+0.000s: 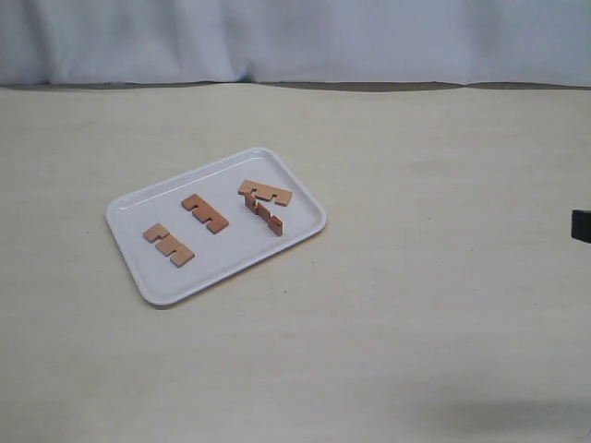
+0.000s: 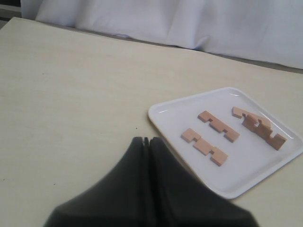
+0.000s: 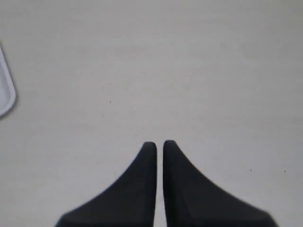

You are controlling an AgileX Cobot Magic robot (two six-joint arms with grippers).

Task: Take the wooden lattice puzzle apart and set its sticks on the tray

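Observation:
The white tray (image 1: 233, 256) lies left of centre on the table. No assembled lattice shows; four reddish-brown notched sticks lie on the tray. One stick (image 1: 169, 245) lies flat near the tray's left end and a second (image 1: 205, 213) flat beside it. A third (image 1: 266, 192) rests against a fourth (image 1: 265, 215) that stands on edge. In the left wrist view the sticks (image 2: 205, 147) and tray (image 2: 246, 166) lie ahead of my left gripper (image 2: 146, 140), which is shut and empty. My right gripper (image 3: 159, 144) is shut over bare table, holding nothing.
A white cloth backdrop (image 1: 295, 37) hangs behind the table's far edge. A dark part of the right arm (image 1: 582, 225) shows at the exterior view's right edge. The tray's corner (image 3: 4, 97) shows at one side of the right wrist view.

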